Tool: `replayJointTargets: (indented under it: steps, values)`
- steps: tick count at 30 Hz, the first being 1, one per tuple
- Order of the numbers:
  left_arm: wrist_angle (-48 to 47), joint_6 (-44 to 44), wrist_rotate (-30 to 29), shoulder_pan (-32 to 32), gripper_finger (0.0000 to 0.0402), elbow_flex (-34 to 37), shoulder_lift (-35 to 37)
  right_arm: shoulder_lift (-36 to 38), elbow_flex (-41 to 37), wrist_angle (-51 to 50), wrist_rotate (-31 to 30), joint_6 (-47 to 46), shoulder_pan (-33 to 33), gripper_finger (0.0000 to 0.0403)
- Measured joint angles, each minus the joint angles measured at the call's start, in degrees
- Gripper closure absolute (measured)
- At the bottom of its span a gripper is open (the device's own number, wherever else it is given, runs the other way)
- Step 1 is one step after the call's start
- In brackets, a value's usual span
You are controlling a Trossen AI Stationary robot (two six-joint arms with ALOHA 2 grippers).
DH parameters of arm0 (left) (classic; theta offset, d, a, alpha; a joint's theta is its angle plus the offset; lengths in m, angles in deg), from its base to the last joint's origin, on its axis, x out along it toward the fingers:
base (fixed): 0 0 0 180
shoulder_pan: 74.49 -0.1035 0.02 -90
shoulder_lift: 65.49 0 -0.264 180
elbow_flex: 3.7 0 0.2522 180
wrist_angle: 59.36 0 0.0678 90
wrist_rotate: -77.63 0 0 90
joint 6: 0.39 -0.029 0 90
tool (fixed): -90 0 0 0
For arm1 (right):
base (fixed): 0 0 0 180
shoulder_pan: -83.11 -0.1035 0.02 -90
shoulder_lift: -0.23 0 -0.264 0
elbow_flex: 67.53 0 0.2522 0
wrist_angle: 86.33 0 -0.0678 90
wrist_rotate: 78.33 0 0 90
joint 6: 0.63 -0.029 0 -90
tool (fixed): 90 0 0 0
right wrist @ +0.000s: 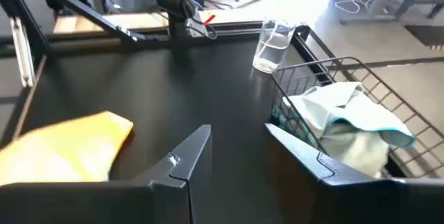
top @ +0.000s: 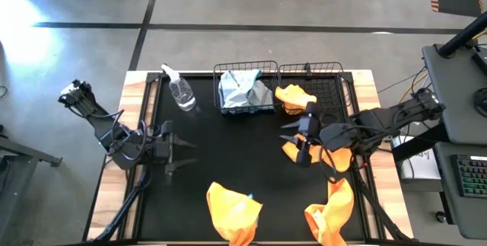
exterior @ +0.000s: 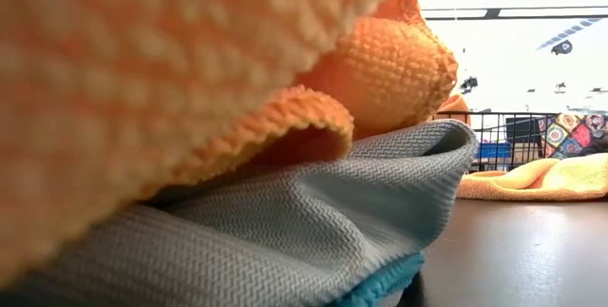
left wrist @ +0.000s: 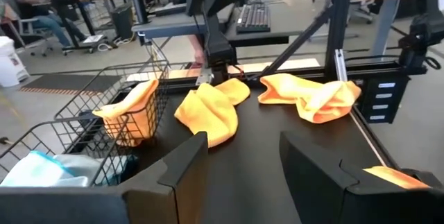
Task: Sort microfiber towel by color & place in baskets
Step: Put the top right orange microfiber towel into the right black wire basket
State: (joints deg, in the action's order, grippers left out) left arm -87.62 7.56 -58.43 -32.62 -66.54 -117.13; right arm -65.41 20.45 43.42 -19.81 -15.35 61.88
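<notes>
Two black wire baskets stand side by side at the table's far edge. The left basket [top: 245, 86] holds pale blue-grey towels [right wrist: 347, 123]. An orange towel [top: 293, 95] hangs over the near rim of the right basket [top: 327, 78]. More orange towels lie on the table: one [top: 293, 151] under my right gripper, one [top: 234, 208] at the near edge on a blue-grey one [exterior: 313, 221], and one [top: 331, 212] near right. My right gripper [top: 289, 133] hovers open in front of the right basket, with bare table between its fingers [right wrist: 239, 137]. My left gripper [top: 181, 154] waits open at the left.
A clear spray bottle [top: 180, 92] lies left of the baskets, near the far left corner. The low view is mostly blocked by the towel pile close to its camera. Bare black mat [top: 228, 147] stretches between the two grippers. People sit at desks beyond the table [left wrist: 35, 9].
</notes>
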Motion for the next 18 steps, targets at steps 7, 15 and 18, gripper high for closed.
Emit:
replayJointTargets:
  steps: [7,15,18]
  values:
    - [-0.03,-0.17,-0.04,-0.46,0.0237,0.04,0.00,5.77,-3.63,-1.75,-0.03,0.74,0.00,0.0280]
    - [0.23,-0.11,-0.11,-0.46,0.0237,0.04,0.00,16.09,-15.04,7.30,0.37,-5.16,-0.02,0.0280]
    - [1.49,-0.12,-0.15,-0.46,0.0237,0.04,0.00,18.53,-20.21,12.30,0.51,-4.79,-0.36,0.0280]
